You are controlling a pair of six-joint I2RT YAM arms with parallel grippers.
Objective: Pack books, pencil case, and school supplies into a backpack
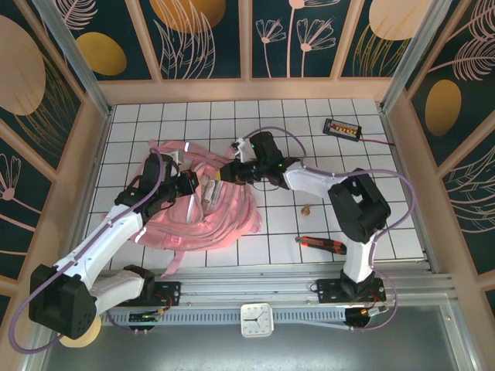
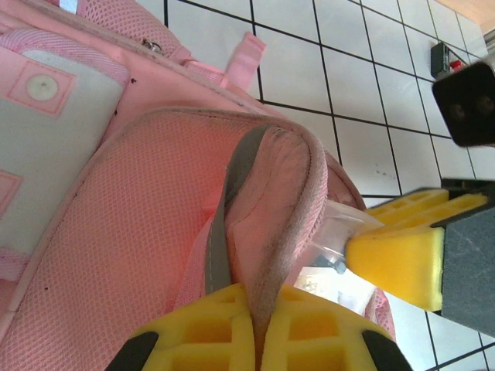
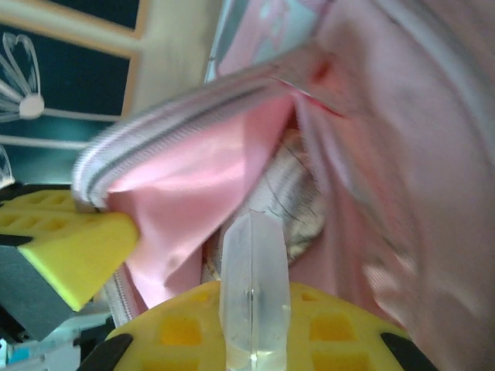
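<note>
We're over the white tiled surface (image 1: 193,116), and left of centre lies the large pink fabric backpack (image 1: 220,222), flopped flat with its straps trailing toward the near edge. Both arms meet over its upper edge.

The left gripper (image 1: 193,185) is on the bag's rim. On its wrist camera the yellow foam fingers (image 2: 193,332) are pinched tight on the pink mesh lip of the opening. A grey zipper tape (image 2: 220,232) runs straight down into the pinch. That's a firm hold on the backpack, and the lip stands raised.

The right gripper (image 1: 223,176) sits almost tip to tip with the left one at the bag's mouth. Its yellow fingers (image 3: 170,332) are clamped on a small clear plastic piece (image 3: 254,255), which stands upright between the pads and points into the opening. Pink lining (image 3: 193,185) and the zipper edge arch over it. From the left wrist, that clear piece shows just beside the right arm's yellow pad. Below it is a white slip with dark print (image 2: 329,284), too blurred to read.

Out on the tiles there's a black wired box with orange buttons (image 1: 343,128) at the far right. A tiny brass-coloured object (image 1: 306,209) lies mid-right, and a red-and-black hand tool (image 1: 323,245) sits near the right arm's base. A white square clock (image 1: 255,319) sits on the front rail, its face too small to read.
</note>
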